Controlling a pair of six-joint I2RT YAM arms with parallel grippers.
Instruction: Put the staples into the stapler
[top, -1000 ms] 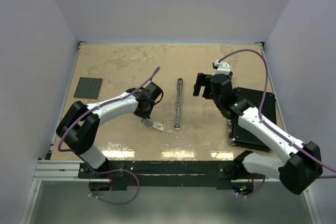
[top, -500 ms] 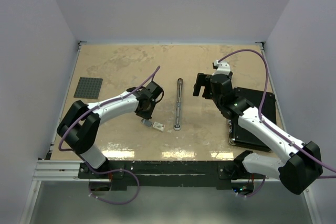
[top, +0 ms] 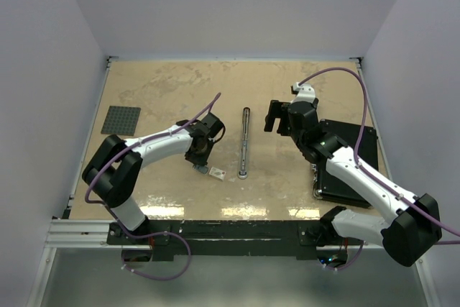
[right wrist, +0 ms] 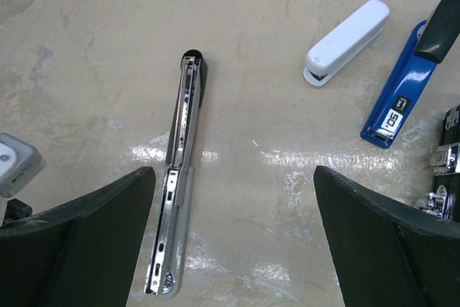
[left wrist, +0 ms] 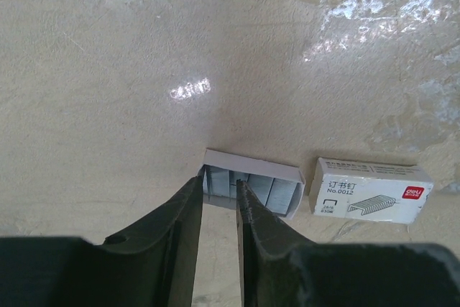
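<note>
The stapler [top: 245, 143] lies opened out flat in a long thin line at mid-table, its metal channel facing up [right wrist: 176, 199]. The staples sit left of it: a small grey tray [left wrist: 253, 186] holding staple strips, and a whitish box [left wrist: 370, 190] with a red mark beside it. My left gripper [left wrist: 220, 186] is low over the tray's left end. Its jaws stand a narrow gap apart, one tip outside the tray wall and the other among the strips. My right gripper [right wrist: 233, 239] hangs wide open above the table, right of the stapler, holding nothing.
A white stapler [right wrist: 347, 32] and a blue stapler [right wrist: 402, 84] lie beyond the right gripper, with black and chrome hardware [right wrist: 447, 159] at that view's right edge. A black case [top: 352, 167] lies under the right arm. A grey studded plate [top: 121, 120] sits far left.
The left gripper's jaws have parted from shut to a narrow gap over the staple tray, and its wrist has shifted slightly. The right arm has not moved.
</note>
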